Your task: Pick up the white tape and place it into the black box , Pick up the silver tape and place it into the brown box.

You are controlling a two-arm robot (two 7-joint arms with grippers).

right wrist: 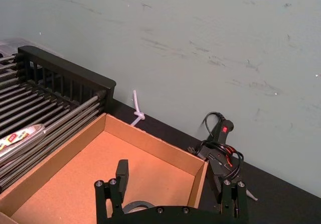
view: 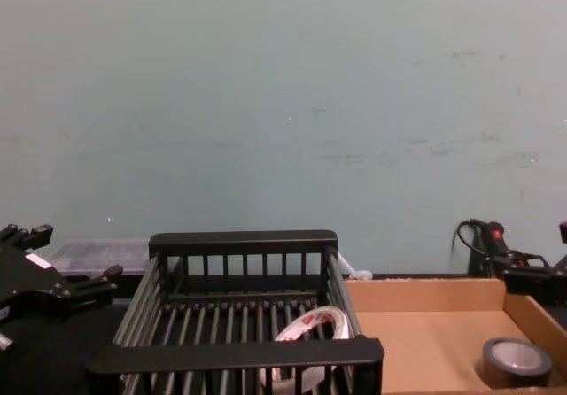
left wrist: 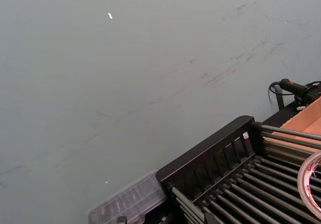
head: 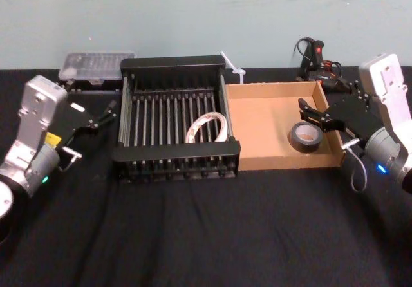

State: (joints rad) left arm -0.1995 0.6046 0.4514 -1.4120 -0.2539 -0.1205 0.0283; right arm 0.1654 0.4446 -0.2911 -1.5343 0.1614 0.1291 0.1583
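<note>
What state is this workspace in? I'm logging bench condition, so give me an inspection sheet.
Surface: black cloth, flat.
Job's things: white tape leaning inside black box; silver tape flat in brown box, near right corner.
Clutter: clear case behind-left of black box; white tie behind the boxes; black tool by the wall.
Grippers: left gripper open, left of black box; right gripper open, over silver tape.
Cables: grey loop at right wrist; tool wires.
Surroundings: pale green wall.

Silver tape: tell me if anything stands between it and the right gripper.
Nothing visible does. The silver tape lies inside the brown box, and the right gripper, fingers open, hangs well above it.
</note>
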